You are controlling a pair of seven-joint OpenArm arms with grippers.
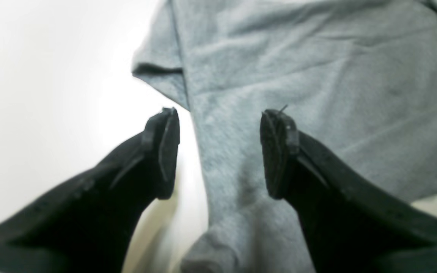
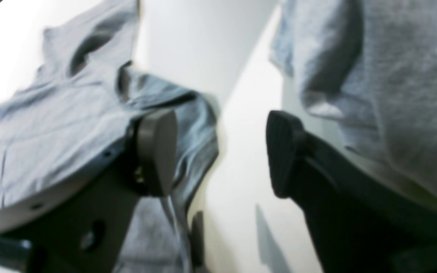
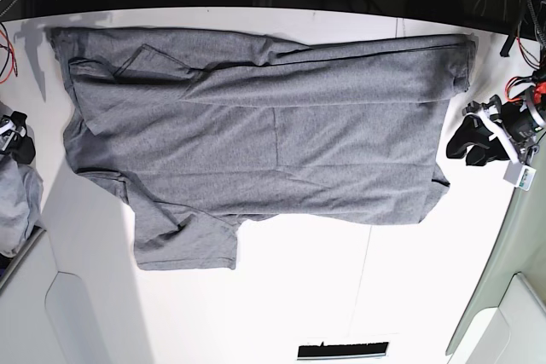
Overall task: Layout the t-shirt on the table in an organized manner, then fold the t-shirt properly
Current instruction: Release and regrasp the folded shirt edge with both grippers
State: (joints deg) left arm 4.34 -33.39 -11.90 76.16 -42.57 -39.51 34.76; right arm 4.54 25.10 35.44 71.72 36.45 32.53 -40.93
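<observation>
The t-shirt (image 3: 256,138) lies spread across the far half of the table (image 3: 341,296), its far edge folded over toward the middle and one sleeve pointing near-left. The left gripper (image 1: 219,151) hangs with its jaws spread and nothing between them, over the shirt's edge at the right end, while the right gripper (image 2: 221,151) (also spread, holding nothing) sits at the far left edge beside a separate heap of grey cloth (image 3: 17,206). Loose cables (image 3: 520,40) crowd the right rim, and a dark strip (image 3: 341,350) lies at the near edge.
</observation>
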